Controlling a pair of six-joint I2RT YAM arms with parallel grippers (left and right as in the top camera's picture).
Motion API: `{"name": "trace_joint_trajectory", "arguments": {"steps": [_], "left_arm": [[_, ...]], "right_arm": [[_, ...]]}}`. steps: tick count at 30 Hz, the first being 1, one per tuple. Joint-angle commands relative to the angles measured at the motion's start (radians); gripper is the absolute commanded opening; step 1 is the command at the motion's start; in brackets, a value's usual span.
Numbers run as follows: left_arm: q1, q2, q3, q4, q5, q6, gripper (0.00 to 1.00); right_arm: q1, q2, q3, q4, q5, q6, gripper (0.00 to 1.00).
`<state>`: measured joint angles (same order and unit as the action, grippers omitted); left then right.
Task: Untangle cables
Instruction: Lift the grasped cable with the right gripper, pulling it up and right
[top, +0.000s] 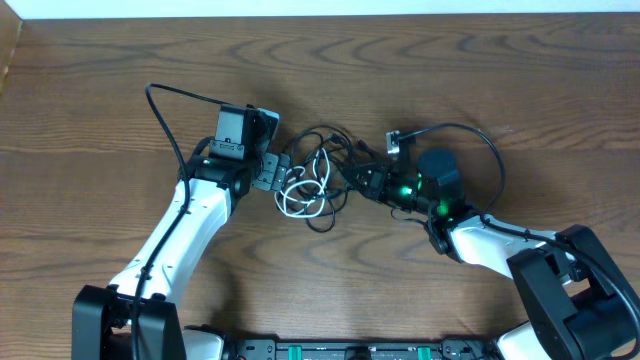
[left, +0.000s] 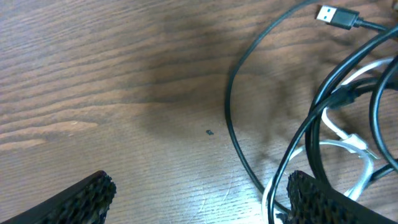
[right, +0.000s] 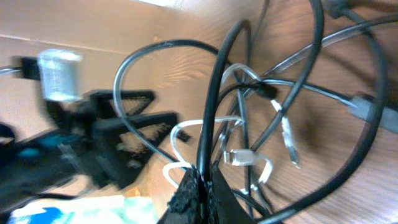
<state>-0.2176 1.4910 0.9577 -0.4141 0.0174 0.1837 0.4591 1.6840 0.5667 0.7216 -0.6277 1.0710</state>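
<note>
Thin black flexible cord (left: 228, 118) and shorter thin white cord (left: 356, 144) knotted in one heap; untangling looks barely begun. Right gripper (right: 200, 190) pinches black cord; left gripper (left: 199, 199) fingers spread, empty.

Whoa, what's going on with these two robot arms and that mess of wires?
Two robot arms are sorting out a tangle on a wooden table. The right gripper is shut on the black cord in it. The left gripper is open at its edge, holding nothing. The white cord lies looped among the black one's coils, not yet freed.
</note>
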Motion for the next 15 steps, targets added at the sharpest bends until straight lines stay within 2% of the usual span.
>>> {"name": "trace_joint_trajectory", "arguments": {"steps": [1, 4, 7, 9, 11, 15], "left_arm": [[0.006, 0.008, 0.013, 0.000, 0.027, -0.003, 0.89], [0.006, 0.008, 0.013, 0.001, 0.054, -0.003, 0.89], [0.006, 0.008, 0.013, 0.001, 0.053, -0.003, 0.89], [0.006, 0.008, 0.013, 0.001, 0.053, -0.003, 0.89], [0.006, 0.008, 0.013, 0.001, 0.053, -0.003, 0.89], [0.006, 0.008, 0.013, 0.000, 0.053, -0.003, 0.89]], "right_arm": [[0.013, 0.003, 0.008, -0.108, 0.051, -0.084, 0.14], [0.050, 0.003, 0.008, -0.190, 0.106, -0.111, 0.33], [0.103, 0.003, 0.008, -0.224, 0.158, -0.128, 0.68], [0.156, 0.003, 0.008, -0.226, 0.218, -0.130, 0.86], [0.188, 0.003, 0.008, -0.221, 0.266, -0.130, 0.90], [0.239, 0.003, 0.008, -0.222, 0.360, -0.130, 0.91]]}}
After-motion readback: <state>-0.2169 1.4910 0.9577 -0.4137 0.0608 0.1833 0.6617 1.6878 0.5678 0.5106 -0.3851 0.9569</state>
